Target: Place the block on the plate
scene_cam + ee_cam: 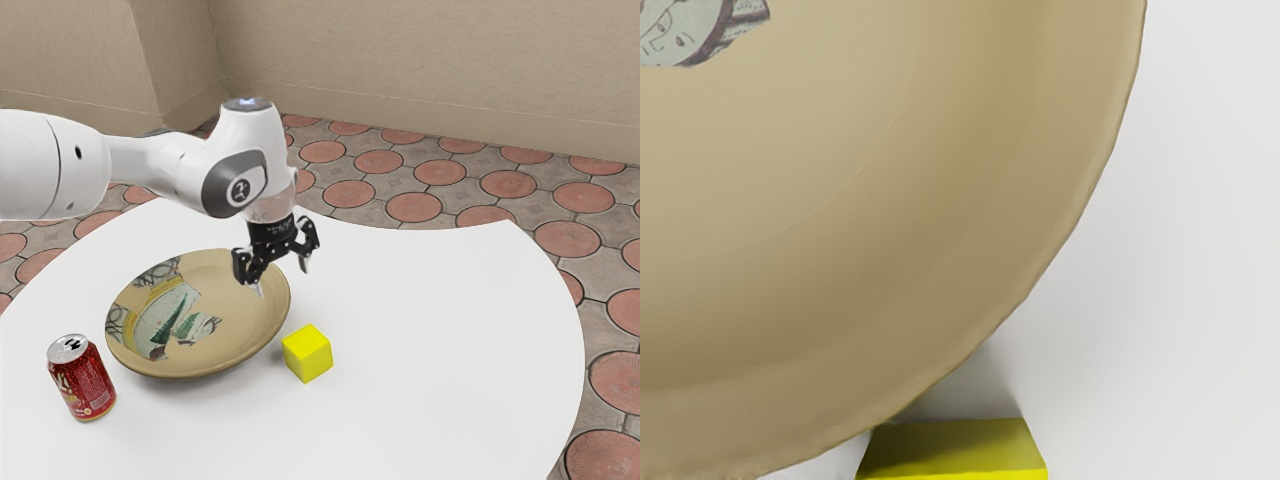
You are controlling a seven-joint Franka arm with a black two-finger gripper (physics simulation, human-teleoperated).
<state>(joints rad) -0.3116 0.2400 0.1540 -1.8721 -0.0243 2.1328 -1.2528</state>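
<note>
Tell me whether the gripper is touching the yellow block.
Apart. The exterior view shows it: the open gripper holds nothing, and white tabletop shows between its fingertips and the yellow block.

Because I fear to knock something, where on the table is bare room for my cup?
The widest bare patch of the table runs from the yellow block to the edge at the exterior view's right. A smaller one lies before the plate, between can and block. It is crowded where block and plate nearly meet, the gripper hanging nearby.
</note>
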